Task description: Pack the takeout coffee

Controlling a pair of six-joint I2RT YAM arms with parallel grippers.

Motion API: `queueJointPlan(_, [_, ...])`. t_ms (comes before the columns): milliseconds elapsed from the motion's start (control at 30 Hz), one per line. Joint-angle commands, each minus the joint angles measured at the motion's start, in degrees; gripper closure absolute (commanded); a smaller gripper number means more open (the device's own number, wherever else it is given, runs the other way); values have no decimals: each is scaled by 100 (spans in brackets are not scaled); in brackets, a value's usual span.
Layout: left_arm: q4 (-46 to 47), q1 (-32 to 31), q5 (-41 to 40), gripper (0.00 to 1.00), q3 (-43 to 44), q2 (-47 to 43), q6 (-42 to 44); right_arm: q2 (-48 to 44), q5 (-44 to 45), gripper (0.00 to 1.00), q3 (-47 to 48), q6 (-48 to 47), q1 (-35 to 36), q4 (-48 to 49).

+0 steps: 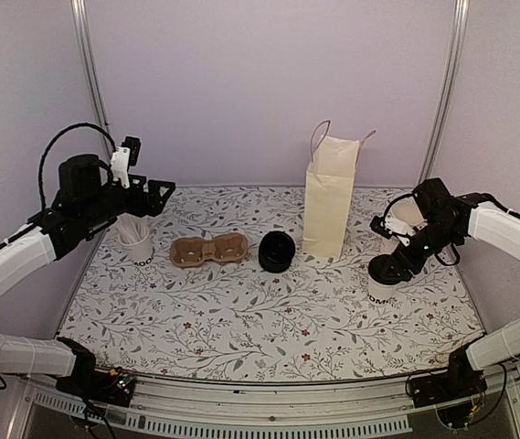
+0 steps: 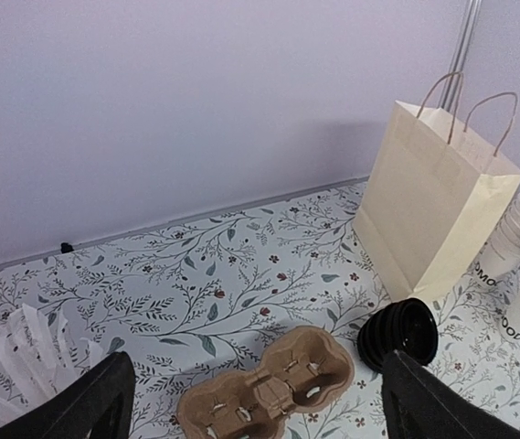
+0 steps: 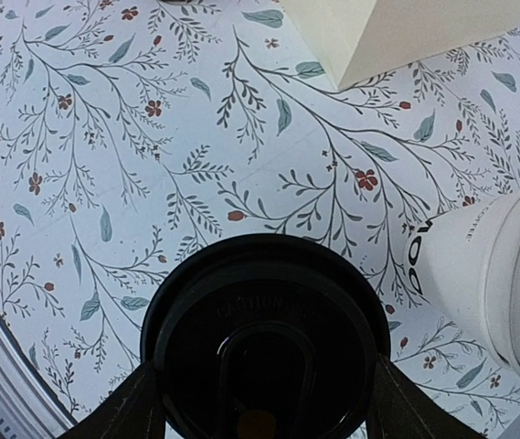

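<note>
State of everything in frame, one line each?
takeout coffee: upright, lidded
right tool: straddles takeout coffee, grip unclear
left tool: open, empty
paper bag: upright, open
cup carrier: empty
black lid stack: on its side
stir-stick cup: upright, filled
cup stack: upright, lidless

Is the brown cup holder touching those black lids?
Apart. The top view shows a strip of flowered tablecloth between the cup holder and the black lids.

Bench (image 1: 241, 320): white top w/ leafy floral print. On it, L to R: white paper cup of white stir sticks (image 1: 135, 243), brown cardboard two-cup carrier (image 1: 209, 250), black stack of plastic lids (image 1: 276, 251) lying on its side, cream paper bag w/ handles (image 1: 327, 206) upright, white paper coffee cup w/ black lid (image 1: 380, 291), and just behind it a stack of white cups (image 2: 515, 233).
</note>
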Motion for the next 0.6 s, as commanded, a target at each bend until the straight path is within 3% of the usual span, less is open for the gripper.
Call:
queueJointPlan(0, [84,65,134,5,-60,-109,6,-262,35,33,-254,105,-91,264])
queueJointPlan(100, [56,64,146,5,-52,-100,-10,-288,162,31,-367,126,-110,385])
queueJointPlan(200, [52,58,177,5,-60,-117,-20,-283,97,17,-339,159,-121,346])
queueJointPlan(300, [68,64,228,5,-55,-113,-28,-457,-346,9,-123,-1,-120,95])
queueJointPlan(567, [40,59,471,5,101,104,-77,-582,-1335,1,1488,-341,-109,-874])
